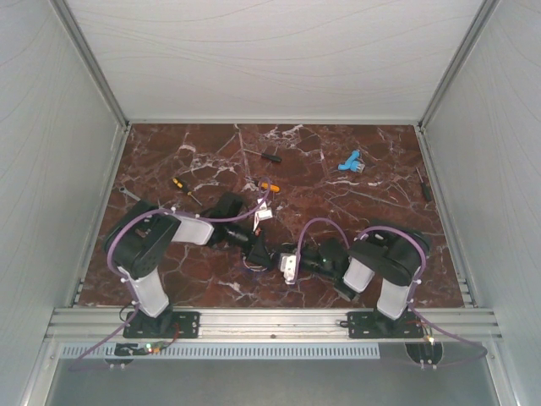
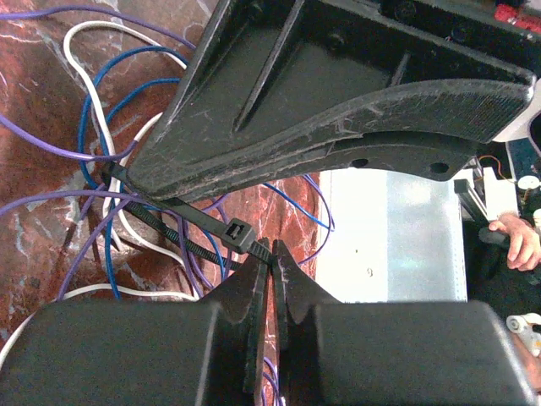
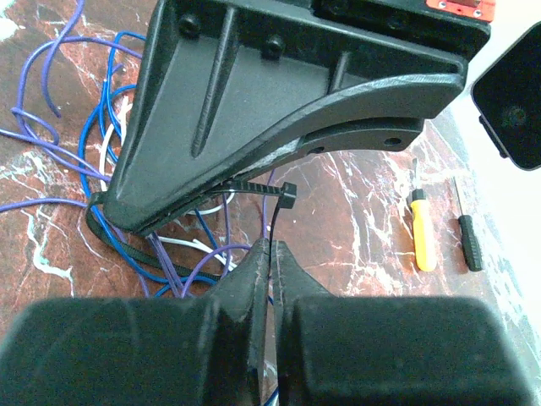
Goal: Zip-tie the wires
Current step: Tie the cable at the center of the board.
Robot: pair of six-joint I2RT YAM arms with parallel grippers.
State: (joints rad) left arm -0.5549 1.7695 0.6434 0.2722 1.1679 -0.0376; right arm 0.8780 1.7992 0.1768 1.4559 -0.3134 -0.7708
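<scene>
You have both arms bent in to the middle of the marble table [image 1: 355, 169], with their claws meeting nose to nose over the work. The left gripper [image 2: 272, 254] is pressed together, and its tips pinch the strap just beside the lock. The right gripper [image 3: 270, 247] is also pressed together, on a piece of strap that hangs down from the lock.

The wires [image 2: 101, 161] lie loose on the marble directly under the two claws: blue, purple and white loops, not yet drawn into a bundle. The zip tie [image 2: 199, 218] passes among them, and in the right wrist view it curves around several of them in a wide loop. Its small square head [image 2: 239, 233] sits between your two grips.

I judge that the strap is already threaded, though the pictures do not fully prove this. What remains for you is the pulling, until the loop is tight on the wires.
</scene>
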